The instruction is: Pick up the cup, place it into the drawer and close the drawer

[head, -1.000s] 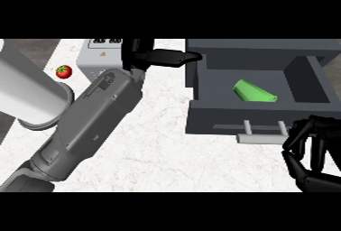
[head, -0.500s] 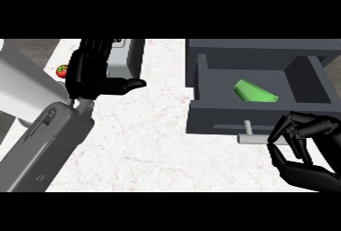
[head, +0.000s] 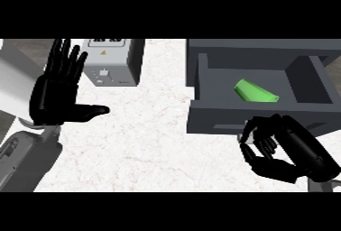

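Lying on its side inside the open drawer (head: 260,118), the cup (head: 256,91) is already where the task wants it, a bright green, slightly tapered shape tilted across the drawer's dark grey floor, clear of the walls as far as can be told. The right hand (head: 276,151) sits just in front of the drawer's front panel, its fingers curled together and holding nothing; the handle seems hidden behind it, and this placement looks like a setup for pushing the drawer shut, which is the step left to do. The left hand (head: 57,92) is at the left of the view, fingers straight and spread, thumb out to the side, resting apart from any object above the pale counter (head: 146,144). Beside it, towards the back, stands a grey appliance box (head: 117,61), well apart from the drawer and playing no part here.
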You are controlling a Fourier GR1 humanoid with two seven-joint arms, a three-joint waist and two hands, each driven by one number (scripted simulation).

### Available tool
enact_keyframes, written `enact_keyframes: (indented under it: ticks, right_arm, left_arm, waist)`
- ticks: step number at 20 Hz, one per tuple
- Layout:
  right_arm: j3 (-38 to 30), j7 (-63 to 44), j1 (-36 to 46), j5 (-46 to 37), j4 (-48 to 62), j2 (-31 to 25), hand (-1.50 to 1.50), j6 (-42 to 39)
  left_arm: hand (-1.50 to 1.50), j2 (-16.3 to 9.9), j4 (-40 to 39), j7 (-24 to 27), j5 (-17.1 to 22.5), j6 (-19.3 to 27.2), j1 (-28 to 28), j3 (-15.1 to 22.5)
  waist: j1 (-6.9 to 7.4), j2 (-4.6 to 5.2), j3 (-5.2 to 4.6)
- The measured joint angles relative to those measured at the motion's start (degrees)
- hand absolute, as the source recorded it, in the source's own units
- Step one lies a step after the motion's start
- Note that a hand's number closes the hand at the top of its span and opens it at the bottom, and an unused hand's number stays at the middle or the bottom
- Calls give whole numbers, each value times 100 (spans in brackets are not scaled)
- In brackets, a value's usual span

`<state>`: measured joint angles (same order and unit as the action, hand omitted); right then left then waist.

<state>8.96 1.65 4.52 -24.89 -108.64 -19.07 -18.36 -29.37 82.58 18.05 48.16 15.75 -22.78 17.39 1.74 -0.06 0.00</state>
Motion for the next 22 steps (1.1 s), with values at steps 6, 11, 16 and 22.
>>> enact_keyframes:
  ticks: [6, 11, 16, 22]
  right_arm:
    - [391, 602, 305, -1071, 1225, 139, -150, 620]
    - [468, 854, 909, -1639, 2540, 385, -150, 989]
    - [351, 1188, 1642, -2002, 4017, 528, -150, 1250]
    - [31, 1697, 2520, -2200, 5699, 817, -150, 1706]
  left_arm:
    - [-150, -321, 271, 140, 70, -577, 822, -444]
    - [-150, -351, 289, 196, 11, -982, 1187, -707]
    - [-150, -361, 285, 258, 41, -1412, 1501, -1016]
    - [-150, -258, 263, 204, -88, -1708, 1693, -1308]
  waist:
    - [-52, 9, 1]
    - [-76, 16, 2]
    - [-70, 23, 2]
    - [-81, 9, -8]
